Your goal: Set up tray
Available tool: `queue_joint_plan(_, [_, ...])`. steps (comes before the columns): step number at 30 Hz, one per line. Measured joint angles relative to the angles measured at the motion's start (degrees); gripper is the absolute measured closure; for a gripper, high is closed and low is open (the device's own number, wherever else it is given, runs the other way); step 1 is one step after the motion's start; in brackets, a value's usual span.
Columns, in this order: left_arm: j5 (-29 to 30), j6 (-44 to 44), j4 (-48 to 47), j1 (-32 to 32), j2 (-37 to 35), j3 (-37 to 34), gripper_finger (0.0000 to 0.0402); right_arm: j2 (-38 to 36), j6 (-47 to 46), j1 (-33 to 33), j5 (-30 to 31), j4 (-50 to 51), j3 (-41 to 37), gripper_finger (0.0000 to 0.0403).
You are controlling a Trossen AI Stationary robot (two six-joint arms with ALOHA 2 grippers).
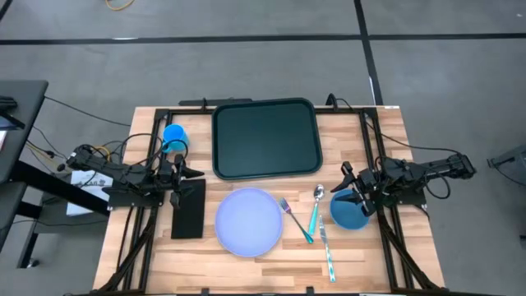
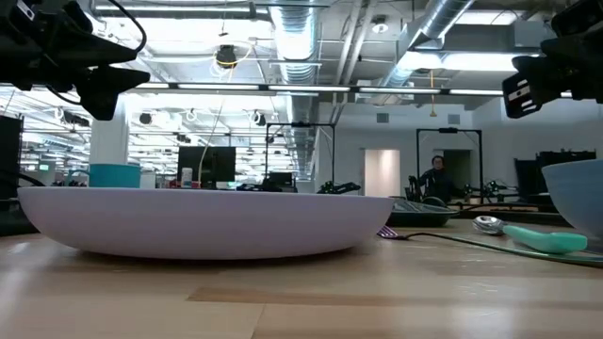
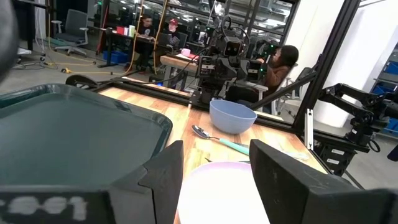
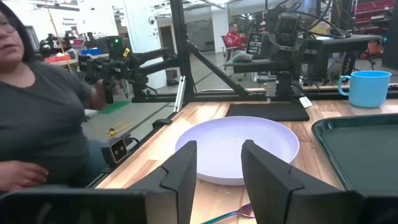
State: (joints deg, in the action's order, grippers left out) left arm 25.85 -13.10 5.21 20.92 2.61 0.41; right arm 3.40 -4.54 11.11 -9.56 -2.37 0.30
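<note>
Tray: the tray (image 1: 266, 138) lies flat at the far middle of the table (image 1: 386, 255), nothing on it, apart from both tools.
Left tool: the left tool (image 1: 196, 173) hangs over the table's left side, just past the near-left corner of the tray and above the flat black rectangle (image 1: 188, 209); its fingers (image 3: 163, 174) stand parted with nothing between them.
Right tool: the right tool (image 1: 345, 186) hangs at the right side above the blue bowl (image 1: 348, 211); its fingers (image 4: 184, 167) stand apart, holding nothing.
High view only: the full layout, with the lavender plate (image 1: 249, 221) near the table's front, the fork (image 1: 294, 219), the spoon (image 1: 316, 206) and a third utensil (image 1: 326, 255) between plate and bowl, and the blue cup (image 1: 175, 136) left of the tray.
Low view only: the plate's rim seen edge-on, filling the foreground; part of the tray can be made out there.
Right wrist view only: one person (image 4: 37, 118) close at the table's edge.
</note>
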Motion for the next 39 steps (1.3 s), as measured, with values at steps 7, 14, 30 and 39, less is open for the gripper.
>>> queue_joint_plan(7, [2.4,2.8,2.0,0.0,0.0,0.4,0.0229,0.0,0.0,0.0,0.0,0.0,0.0,0.0284])
queue_joint_plan(14, [19.9,8.4,9.9,0.0,0.0,0.3,0.0229,0.0,0.0,0.0,0.0,0.0,0.0,0.0284])
queue_joint_plan(30, [30.1,17.1,16.2,0.0,0.6,3.7,0.0229,0.0,0.0,0.0,0.0,0.0,0.0,0.0284])
queue_joint_plan(39, [37.7,21.4,-2.7,0.0,18.0,25.6,0.0229,0.0,0.0,0.0,0.0,0.0,0.0,0.0284])
